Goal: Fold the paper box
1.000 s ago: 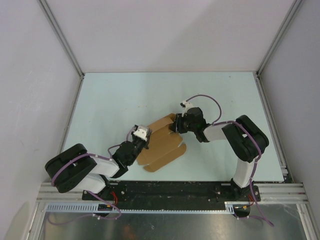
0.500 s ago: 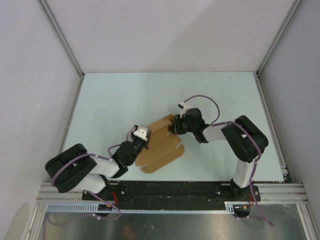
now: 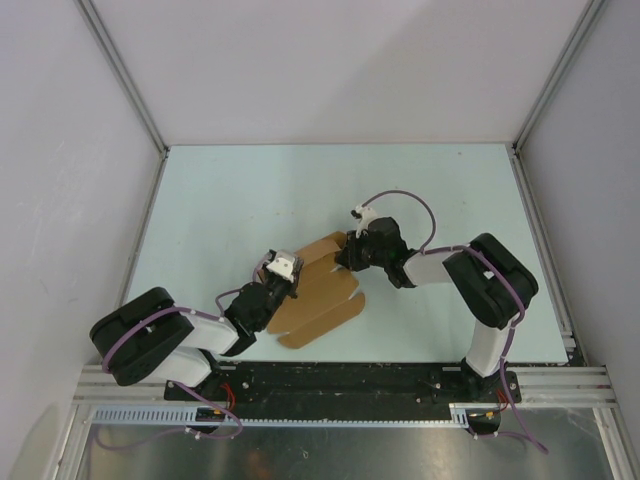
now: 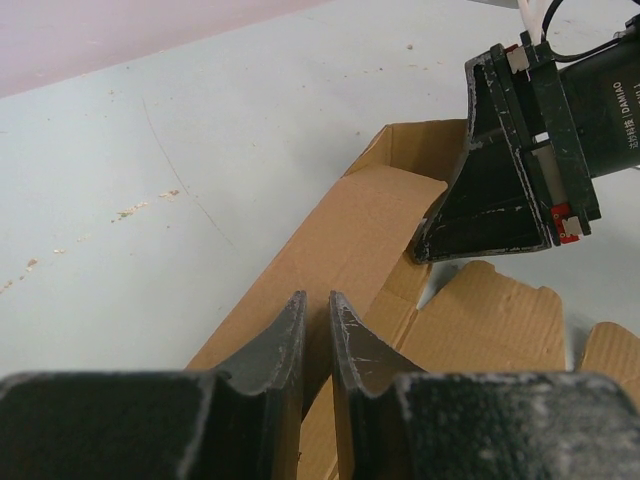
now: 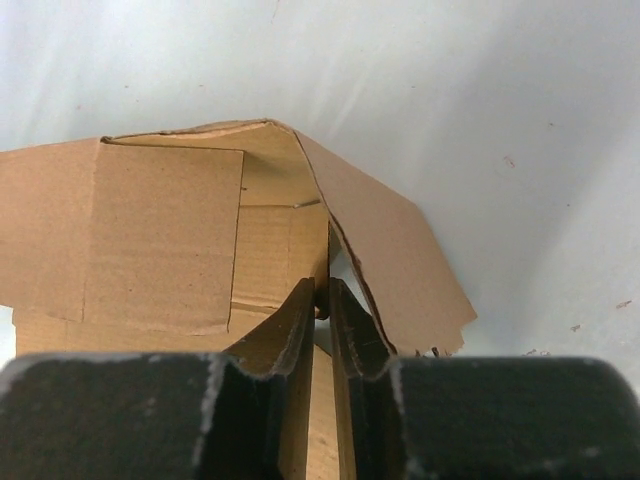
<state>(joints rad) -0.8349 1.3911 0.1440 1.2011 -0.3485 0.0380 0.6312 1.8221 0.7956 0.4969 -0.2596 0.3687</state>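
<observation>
- Paper box part-folded on table, one panel raised.
- Left gripper pinched narrow on upright panel edge.
- Right gripper pinched narrow on flap edge.

The paper box lies on the table, near its front edge. The left gripper sits at the box's left edge and the right gripper at its far right corner, each with a panel between its jaws.

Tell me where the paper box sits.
Top view: the paper box lies near the table centre, toward the near edge; left fingers grip its left edge, right fingers its far right flap.
</observation>
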